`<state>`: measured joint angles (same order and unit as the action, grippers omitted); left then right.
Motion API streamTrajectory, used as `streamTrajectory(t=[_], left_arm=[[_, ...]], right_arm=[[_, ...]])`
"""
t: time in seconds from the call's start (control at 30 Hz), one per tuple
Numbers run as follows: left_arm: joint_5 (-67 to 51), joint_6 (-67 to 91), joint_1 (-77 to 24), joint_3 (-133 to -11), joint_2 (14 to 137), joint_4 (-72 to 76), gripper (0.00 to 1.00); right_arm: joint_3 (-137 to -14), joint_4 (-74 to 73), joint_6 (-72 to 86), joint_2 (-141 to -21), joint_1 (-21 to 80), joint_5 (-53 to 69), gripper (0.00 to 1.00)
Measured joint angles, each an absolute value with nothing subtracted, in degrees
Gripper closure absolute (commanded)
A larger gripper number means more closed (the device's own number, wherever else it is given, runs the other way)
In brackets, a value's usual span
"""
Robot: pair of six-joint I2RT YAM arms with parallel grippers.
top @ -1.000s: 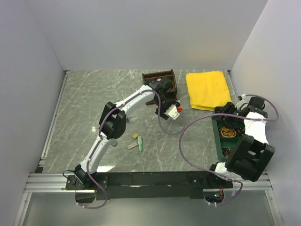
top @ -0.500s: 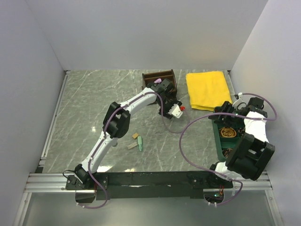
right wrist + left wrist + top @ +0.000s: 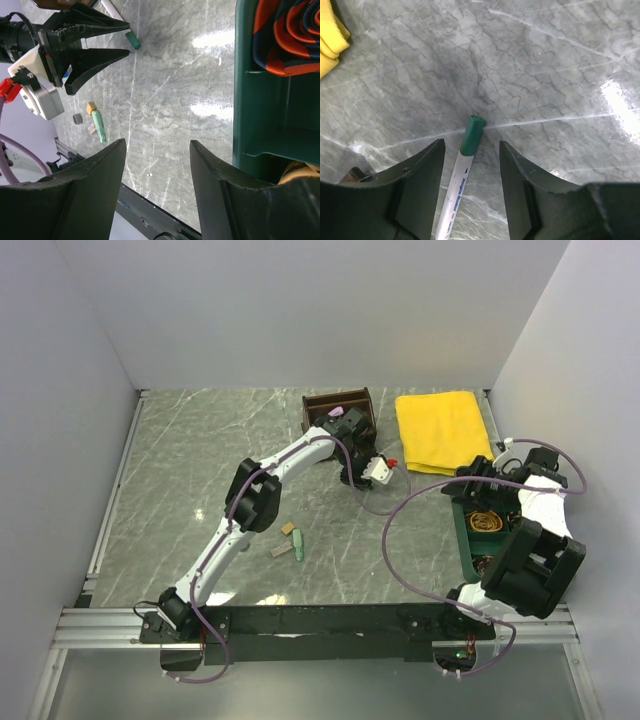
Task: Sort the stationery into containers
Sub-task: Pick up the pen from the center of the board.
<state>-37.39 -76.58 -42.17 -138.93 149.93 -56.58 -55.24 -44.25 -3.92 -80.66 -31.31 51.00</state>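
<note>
A slim white pen with a green cap (image 3: 464,165) lies flat on the marble table, between the jaws of my left gripper (image 3: 471,149), which is open and low over it. The right wrist view shows the same pen's cap (image 3: 132,40) at the left gripper's fingertips (image 3: 107,55). In the top view the left gripper (image 3: 364,473) is just in front of the dark brown wooden organiser (image 3: 340,405). My right gripper (image 3: 156,150) is open and empty, beside the dark green tray (image 3: 250,100) holding coiled bands (image 3: 285,30). A green eraser (image 3: 297,544) and tan erasers (image 3: 287,529) lie mid-table.
A folded yellow cloth (image 3: 442,430) lies at the back right, next to the organiser; its corner shows in the left wrist view (image 3: 331,35). A small purple item (image 3: 337,412) sits in the organiser. The green tray (image 3: 466,530) stands at the right edge. White walls enclose the table.
My left gripper has moved a little to the right and toward the back, over the pen. The right arm has hardly moved.
</note>
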Motion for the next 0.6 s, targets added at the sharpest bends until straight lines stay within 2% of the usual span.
streamTrajectory(t=[0.47, 0.6], left_arm=[[-38.39, -73.91, -42.24, -142.54, 151.98, -62.00, 0.58], [-38.65, -74.35, -42.30, -143.46, 152.53, -63.26, 0.64]], right_arm=[[-57.36, -44.75, -3.92, -84.16, -31.31, 52.21, 0.40], [-58.19, -44.86, -3.97, -84.16, -31.31, 52.23, 0.41]])
